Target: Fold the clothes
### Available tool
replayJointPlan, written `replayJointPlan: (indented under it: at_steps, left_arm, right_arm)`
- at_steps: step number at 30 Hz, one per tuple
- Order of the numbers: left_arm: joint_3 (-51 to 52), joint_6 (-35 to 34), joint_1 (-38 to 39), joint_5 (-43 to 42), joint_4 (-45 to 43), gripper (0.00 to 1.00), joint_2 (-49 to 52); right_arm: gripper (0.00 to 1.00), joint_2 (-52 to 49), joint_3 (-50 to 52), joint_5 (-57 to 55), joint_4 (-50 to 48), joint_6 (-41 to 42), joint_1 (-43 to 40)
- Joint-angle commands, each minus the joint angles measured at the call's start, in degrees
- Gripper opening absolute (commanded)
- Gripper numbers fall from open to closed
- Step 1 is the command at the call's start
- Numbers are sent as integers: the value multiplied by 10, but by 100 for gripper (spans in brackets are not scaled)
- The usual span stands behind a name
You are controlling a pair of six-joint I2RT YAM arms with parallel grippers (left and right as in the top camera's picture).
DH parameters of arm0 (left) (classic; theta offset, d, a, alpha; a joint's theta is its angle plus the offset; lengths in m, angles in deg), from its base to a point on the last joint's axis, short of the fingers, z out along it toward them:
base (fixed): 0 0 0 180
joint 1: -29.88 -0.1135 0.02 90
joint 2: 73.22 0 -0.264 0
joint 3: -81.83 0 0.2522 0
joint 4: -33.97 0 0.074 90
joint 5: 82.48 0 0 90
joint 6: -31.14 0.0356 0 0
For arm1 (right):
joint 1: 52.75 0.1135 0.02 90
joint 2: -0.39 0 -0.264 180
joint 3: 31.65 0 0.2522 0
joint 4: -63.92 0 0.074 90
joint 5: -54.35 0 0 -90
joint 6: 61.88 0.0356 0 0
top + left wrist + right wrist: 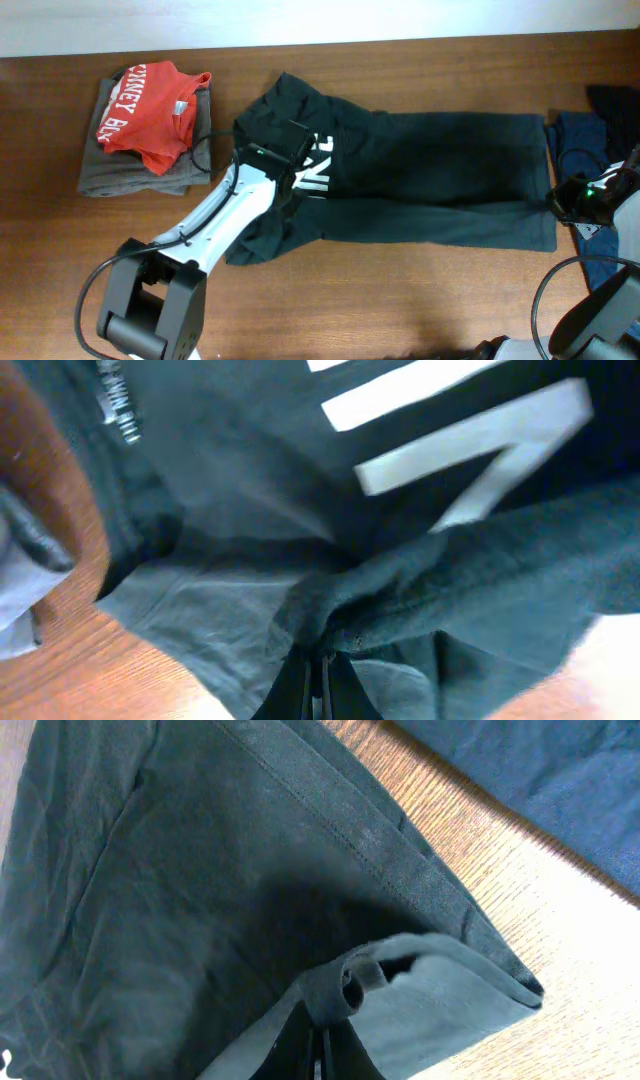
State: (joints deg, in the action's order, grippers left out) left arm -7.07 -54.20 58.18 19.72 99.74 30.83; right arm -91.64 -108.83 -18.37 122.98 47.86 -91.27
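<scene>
Dark tee lies spread across mid table, long axis L–R, white lettering facing up near its L end. L end is rumpled w/ creases; R part is flatter, hem near table's R side.

L arm comes in from front-L. L fingers are closed tight, pinching a bunch of tee fabric just below the lettering. In wrist view, cloth ridges run toward the pinch and big white strokes sit above it. Neck label is at top L, print too blurred to read.

R fingers are also closed tight, on a raised fold of the tee near its R hem. Cloth is doubled over at the pinch, paler inner side showing. Strip of bare wood runs betw. that hem and blue cloth beyond it.

Far L: red tee w/ white letters sits on a grey folded pile, just beside dark tee, not touching.
</scene>
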Motion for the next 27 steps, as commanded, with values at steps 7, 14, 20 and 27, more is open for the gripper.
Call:
replayJointPlan:
  at_steps: [7,14,20,27]
  left_arm:
    - [-10,-31,-31,8,-9,0,5]
    - [-10,-31,-31,7,-10,1,5]
    - [-10,-31,-34,19,-6,45,5]
    - [-10,-40,-64,1,26,57,4]
  right_arm:
    - [4,-3,2,1,-2,7,6]
    - [6,-3,2,1,-19,7,24]
    - [47,-3,2,1,-42,6,29]
    - [55,-3,2,4,9,5,9]
